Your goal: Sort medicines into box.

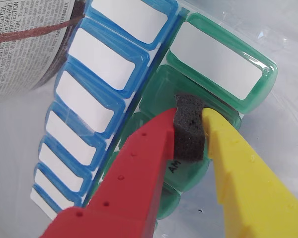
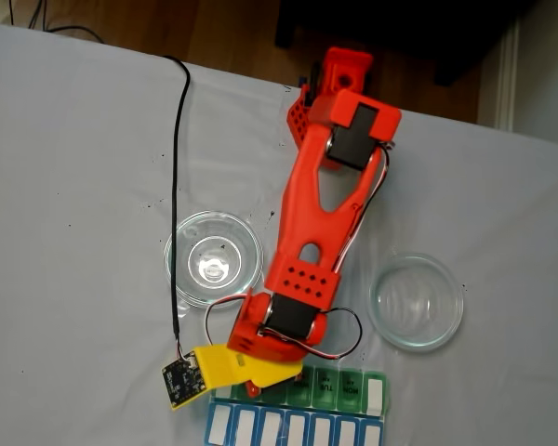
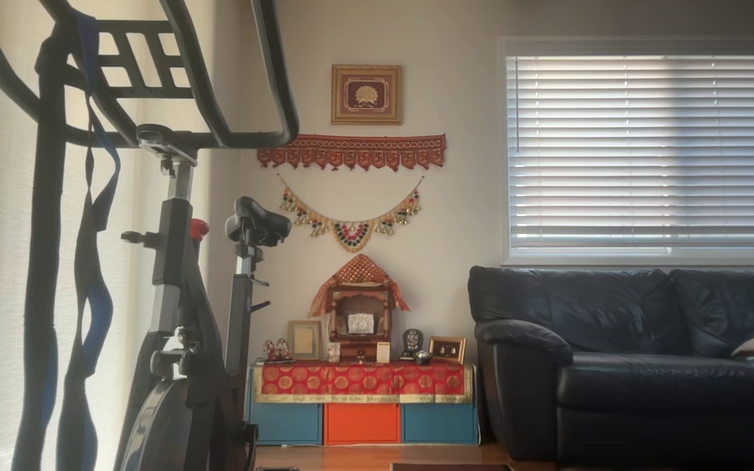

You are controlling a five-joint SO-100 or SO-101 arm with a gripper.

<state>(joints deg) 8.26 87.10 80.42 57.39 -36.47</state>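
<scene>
In the wrist view the gripper [image 1: 188, 130], one finger red and one yellow, hangs close over the green row of the box [image 1: 139, 106]; its jaws are nearly together, squeezing only the dark foam pad [image 1: 189, 130] between the tips, and no pill can be seen in them. The box's long axis runs from lower left to upper right in this picture, the blue row on the left and the green row on the right, with one green lid [image 1: 216, 64] lying beyond the tips; whether any compartment below is open I cannot tell. In the fixed view the box [image 2: 353, 386] sits at the bottom edge of the picture [image 2: 74, 186], long axis along that edge, green row toward the arm [image 2: 307, 242] and blue row [image 2: 298, 429] at the very edge. Two glass dishes [image 2: 213, 257], one left and one right [image 2: 416, 301] of the arm, look empty, so by my reading the sorting is at or near its end, though no medicines show anywhere. The other view shows a living room with an exercise bike [image 3: 174, 294] and a dark sofa [image 3: 632, 353], nothing of the task.
</scene>
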